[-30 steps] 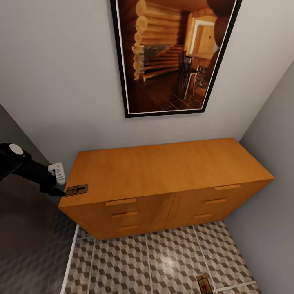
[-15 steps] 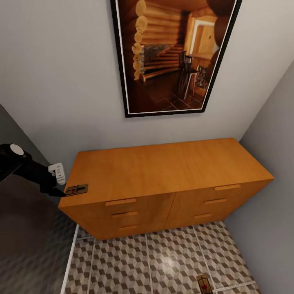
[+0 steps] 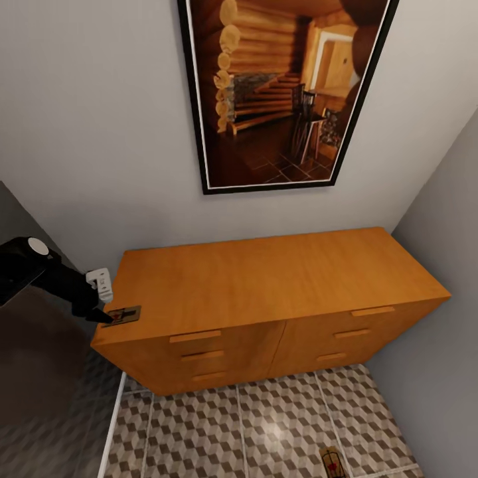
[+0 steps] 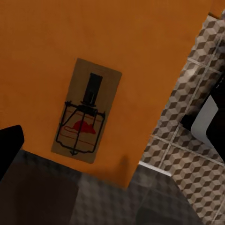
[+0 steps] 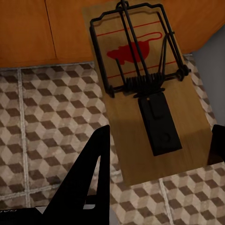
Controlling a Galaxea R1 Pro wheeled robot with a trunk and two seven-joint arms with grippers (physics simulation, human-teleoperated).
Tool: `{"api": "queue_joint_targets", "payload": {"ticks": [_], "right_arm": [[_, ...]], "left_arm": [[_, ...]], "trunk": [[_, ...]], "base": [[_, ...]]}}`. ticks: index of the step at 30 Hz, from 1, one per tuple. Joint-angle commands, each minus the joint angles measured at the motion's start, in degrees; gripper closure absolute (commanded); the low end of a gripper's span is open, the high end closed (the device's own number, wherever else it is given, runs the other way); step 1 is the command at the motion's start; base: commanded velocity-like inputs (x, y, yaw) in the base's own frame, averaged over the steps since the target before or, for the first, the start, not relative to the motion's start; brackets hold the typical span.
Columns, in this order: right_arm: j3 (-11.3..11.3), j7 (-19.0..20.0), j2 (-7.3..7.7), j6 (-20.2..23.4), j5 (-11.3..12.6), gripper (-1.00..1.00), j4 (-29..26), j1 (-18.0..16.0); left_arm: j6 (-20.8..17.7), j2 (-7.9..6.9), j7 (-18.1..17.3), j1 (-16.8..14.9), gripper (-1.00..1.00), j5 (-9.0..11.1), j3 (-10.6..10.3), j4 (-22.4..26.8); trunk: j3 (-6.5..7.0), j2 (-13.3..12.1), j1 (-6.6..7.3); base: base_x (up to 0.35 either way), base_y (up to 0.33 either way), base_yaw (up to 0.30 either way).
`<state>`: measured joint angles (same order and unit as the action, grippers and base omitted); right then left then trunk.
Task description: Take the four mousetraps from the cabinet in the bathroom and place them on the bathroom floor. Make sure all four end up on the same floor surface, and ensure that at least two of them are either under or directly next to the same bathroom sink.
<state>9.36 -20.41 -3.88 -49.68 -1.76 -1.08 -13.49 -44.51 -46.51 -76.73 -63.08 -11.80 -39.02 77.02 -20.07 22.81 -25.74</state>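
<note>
An orange-brown wooden cabinet (image 3: 265, 299) is seen in the head view against a grey wall, under a large framed picture (image 3: 282, 93) of a log interior. Drawers with wooden bar handles are set in its front. One mousetrap (image 3: 122, 315) lies flat on the cabinet top at its left front corner, close to the edge. The left gripper (image 3: 99, 315) is reached in from the left on a black arm, with its tip just beside that mousetrap; whether it touches the board cannot be told. In the left wrist view the same mousetrap (image 4: 86, 110) is shown flat on the orange top, its dark wire and red spot facing up, near the corner of the cabinet (image 4: 70, 37). One black finger (image 4: 8, 147) is seen at one edge and another part of the gripper at the opposite edge, well apart, so the fingers are spread wide with nothing held.

A second mousetrap (image 3: 331, 461) lies on the cube-patterned tiled floor (image 3: 265, 425) in front of the cabinet, towards the right. In the right wrist view a mousetrap (image 5: 143, 89) is seen close up between the right gripper's black fingers (image 5: 91, 178); whether they press on the board cannot be told. Behind it are the tiled floor (image 5: 42, 122) and the cabinet's wooden front (image 5: 42, 28).
</note>
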Motion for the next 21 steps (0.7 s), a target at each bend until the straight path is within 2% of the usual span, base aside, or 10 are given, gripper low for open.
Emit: {"api": "queue_joint_targets", "payload": {"ticks": [1,5,8,21], "right_arm": [[0.4,-0.5,-0.02,-0.1,-0.1,1.00,0.0,0.0],[0.4,-0.5,0.00,-0.1,-0.1,1.00,0.0,-0.1],[0.4,-0.5,-0.03,-0.1,-0.1,1.00,0.0,0.0],[0.4,-0.5,0.01,-0.1,-0.1,1.00,0.0,0.0]], "left_arm": [[-0.6,-0.01,-0.3,-0.1,-1.00,-0.3,-0.9,0.0],[-0.6,0.00,-0.2,-0.1,-1.00,-0.3,-2.6,-0.1],[-0.6,0.01,-0.2,-0.1,-1.00,-0.3,-2.9,-0.2],[-0.6,0.00,-0.2,-0.1,-1.00,-0.4,-3.3,-1.6]], "trunk": [[-0.10,0.1,-0.05],[-0.10,0.1,-0.05],[-0.10,0.1,-0.05],[-0.10,0.1,-0.05]], "base": [[0.115,0.000,0.000],[0.060,0.000,0.000],[0.020,0.000,0.000],[0.003,0.000,0.000]]}}
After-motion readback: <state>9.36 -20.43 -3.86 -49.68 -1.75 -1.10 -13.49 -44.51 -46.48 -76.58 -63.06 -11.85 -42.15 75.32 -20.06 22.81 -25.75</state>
